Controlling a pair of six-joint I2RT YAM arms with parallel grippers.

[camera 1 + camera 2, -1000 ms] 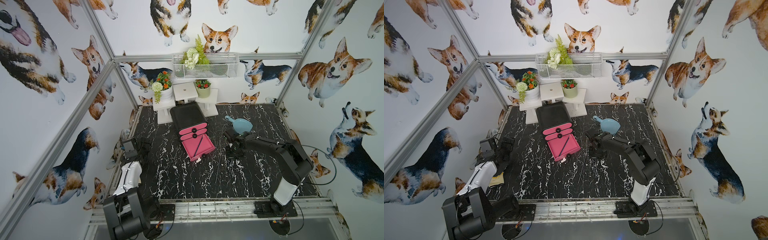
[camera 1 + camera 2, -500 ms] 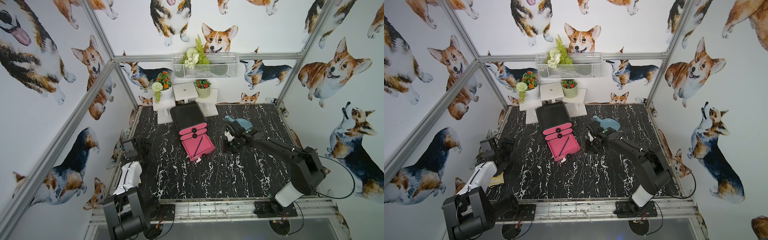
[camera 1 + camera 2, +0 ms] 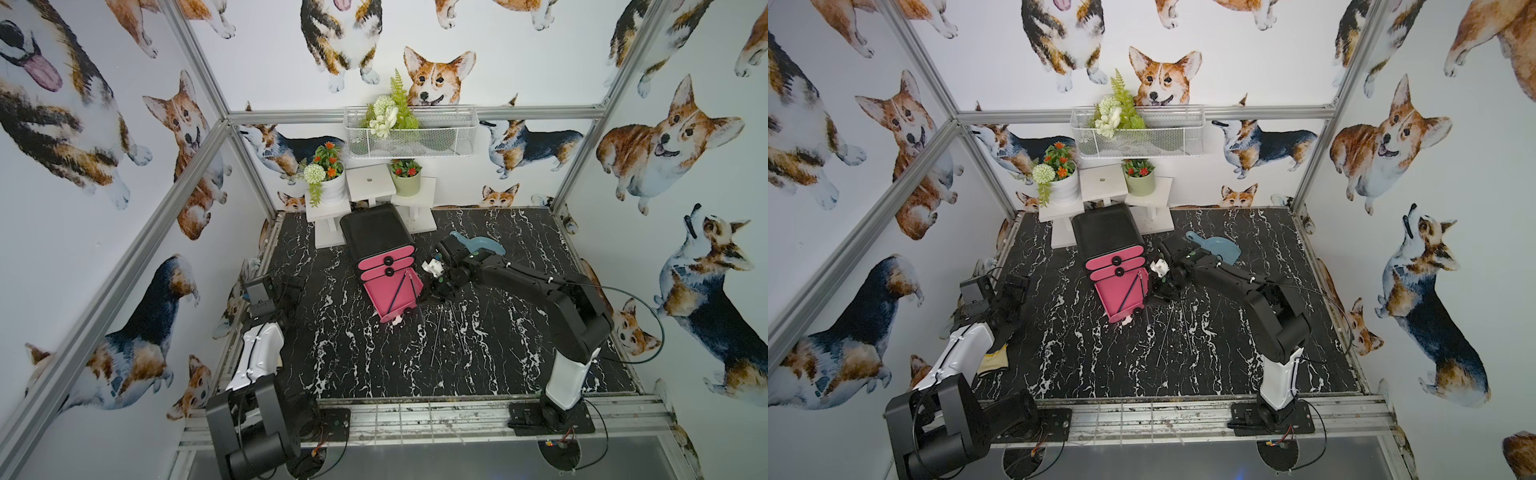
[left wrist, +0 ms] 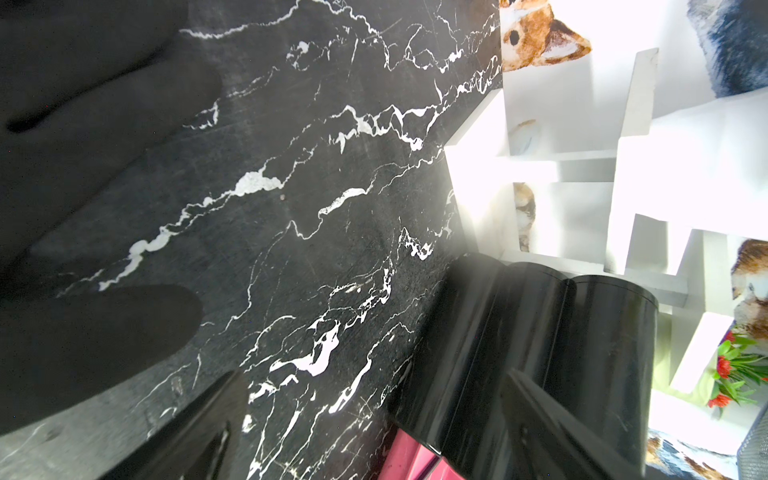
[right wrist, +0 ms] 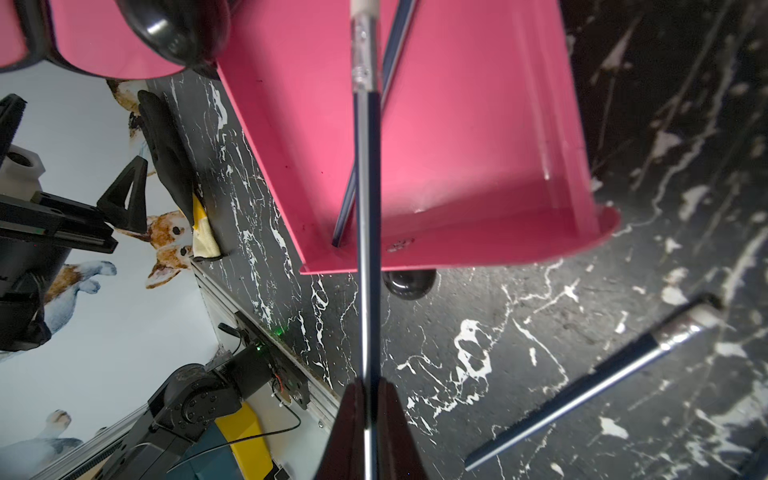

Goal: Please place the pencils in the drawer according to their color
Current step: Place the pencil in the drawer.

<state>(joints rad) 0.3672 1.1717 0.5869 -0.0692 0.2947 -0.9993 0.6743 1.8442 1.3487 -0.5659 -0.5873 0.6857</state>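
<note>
Ahead of my right gripper [image 5: 368,395], clamped tight on a dark pencil [image 5: 369,174], lies the open pink drawer [image 5: 478,124]; the pencil points lengthwise over it.

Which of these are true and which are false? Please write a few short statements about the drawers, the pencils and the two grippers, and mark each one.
1. The right gripper is shut on a dark pencil. True.
2. All three drawers are closed. False: the bottom drawer is pulled out of the chest.
3. The open drawer is empty. False: a second dark pencil lies in it.
4. The left gripper is open and holds nothing. True.
5. Every pencil is already put away. False: a loose pencil lies on the table beside the open drawer.
</note>
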